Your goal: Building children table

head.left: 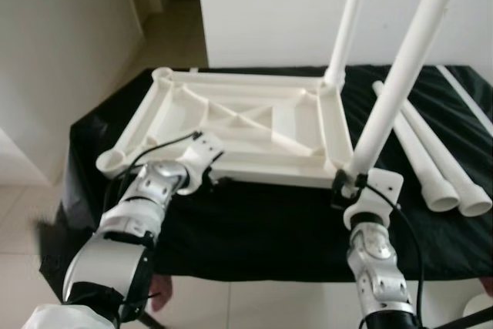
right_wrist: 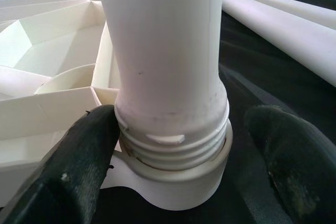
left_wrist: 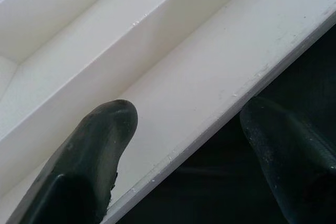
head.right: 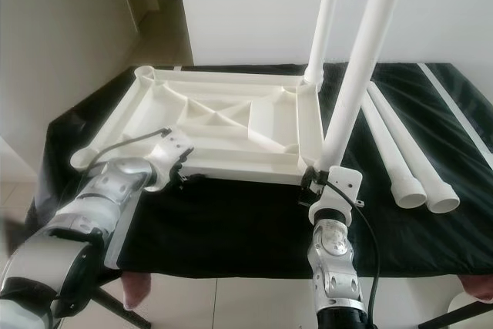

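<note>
The white plastic table top (head.left: 239, 121) lies upside down on a black cloth (head.left: 269, 221). One white leg (head.left: 350, 13) stands upright in its far right corner socket. A second leg (head.left: 400, 75) stands in the near right corner, its threaded end (right_wrist: 173, 145) showing above the socket. My right gripper (head.left: 350, 182) is open around that leg's base; one finger (right_wrist: 84, 150) touches the threads and the other stays apart. My left gripper (head.left: 209, 161) is open astride the table top's near rim (left_wrist: 220, 103), left of the middle.
Two loose white legs (head.left: 431, 152) lie side by side on the cloth to the right, with a thin white strip (head.left: 466, 98) beyond them. A white wall (head.left: 269, 5) rises behind the table. Tiled floor (head.left: 23, 213) lies to the left.
</note>
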Controlling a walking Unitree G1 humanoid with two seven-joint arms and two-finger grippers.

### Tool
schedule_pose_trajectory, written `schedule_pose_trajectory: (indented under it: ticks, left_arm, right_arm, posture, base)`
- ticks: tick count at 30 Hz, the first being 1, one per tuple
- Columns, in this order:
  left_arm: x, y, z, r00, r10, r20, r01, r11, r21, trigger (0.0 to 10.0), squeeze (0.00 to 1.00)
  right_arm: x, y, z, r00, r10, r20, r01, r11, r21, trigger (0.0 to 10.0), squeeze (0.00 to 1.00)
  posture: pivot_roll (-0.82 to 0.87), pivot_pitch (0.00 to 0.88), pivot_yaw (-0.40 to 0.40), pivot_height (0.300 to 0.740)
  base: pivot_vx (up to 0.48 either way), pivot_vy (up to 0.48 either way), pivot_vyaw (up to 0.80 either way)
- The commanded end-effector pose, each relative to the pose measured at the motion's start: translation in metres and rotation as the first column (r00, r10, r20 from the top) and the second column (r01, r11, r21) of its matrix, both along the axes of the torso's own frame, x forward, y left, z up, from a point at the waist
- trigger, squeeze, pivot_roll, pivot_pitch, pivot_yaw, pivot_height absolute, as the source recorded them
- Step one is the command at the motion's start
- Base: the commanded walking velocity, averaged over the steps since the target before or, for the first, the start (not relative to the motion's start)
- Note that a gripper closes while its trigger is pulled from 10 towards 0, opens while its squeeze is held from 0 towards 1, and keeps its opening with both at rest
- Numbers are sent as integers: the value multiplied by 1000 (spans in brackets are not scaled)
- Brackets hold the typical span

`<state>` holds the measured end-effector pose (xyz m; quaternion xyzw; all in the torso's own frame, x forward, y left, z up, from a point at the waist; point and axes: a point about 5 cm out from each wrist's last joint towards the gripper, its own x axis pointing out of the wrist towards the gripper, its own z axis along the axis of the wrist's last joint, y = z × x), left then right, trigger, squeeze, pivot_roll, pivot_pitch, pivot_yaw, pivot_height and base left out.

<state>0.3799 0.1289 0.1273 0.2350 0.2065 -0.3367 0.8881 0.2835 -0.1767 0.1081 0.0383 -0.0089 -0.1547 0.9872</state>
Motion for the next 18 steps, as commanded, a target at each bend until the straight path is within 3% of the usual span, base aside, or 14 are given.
schedule_pose_trajectory:
  ticks: [1, 3, 4, 10, 12, 16, 17, 18]
  left_arm:
    - [4, 13, -6, 967, 230, 106, -237, 970, 54, 0, 0]
    - [4, 12, -7, 969, 223, 102, -229, 972, 55, 0, 0]
    - [2, 6, -9, 978, 194, 81, -198, 979, 41, 10000, 0]
    - [-4, -13, -12, 997, 79, -24, -81, 994, -79, 10000, 0]
    - [-10, -21, -16, 996, -12, -93, -1, 990, -138, 10000, 0]
    - [-16, -26, -19, 988, -90, -125, 70, 985, -158, 10000, 0]
    - [-29, -32, -23, 956, -253, -147, 227, 959, -171, 10000, 0]
    - [-38, -35, -25, 927, -340, -161, 309, 933, -186, 10000, 0]
  right_arm:
    - [-2, -1, -9, 999, -7, -43, 7, 1000, 3, 10000, 0]
    - [-2, -2, -9, 999, -8, -42, 8, 1000, 2, 10000, 0]
    - [-2, -2, -9, 999, -8, -43, 8, 1000, -1, 10000, 0]
    - [-1, -3, -8, 999, -2, -44, 2, 1000, -11, 10000, 0]
    - [0, -5, -7, 999, -4, -40, 4, 1000, -17, 10000, 0]
    - [1, -8, -5, 999, -10, -33, 9, 1000, -22, 10000, 0]
    - [2, -16, -4, 999, -31, -30, 30, 999, -34, 10000, 0]
    - [3, -21, -4, 999, -42, -30, 40, 998, -41, 10000, 0]
  posture:
    - [16, 0, 34, 740]
    - [16, 0, 34, 740]
    - [17, 0, 30, 740]
    - [18, 0, 27, 740]
    - [16, 0, 29, 740]
    - [16, 0, 29, 740]
    - [15, 0, 35, 740]
    - [15, 0, 35, 740]
  base:
    - [0, 0, 0]
    - [0, 0, 0]
    - [0, 0, 0]
    - [0, 0, 0]
    - [0, 0, 0]
    - [0, 0, 0]
    - [0, 0, 0]
    - [0, 0, 0]
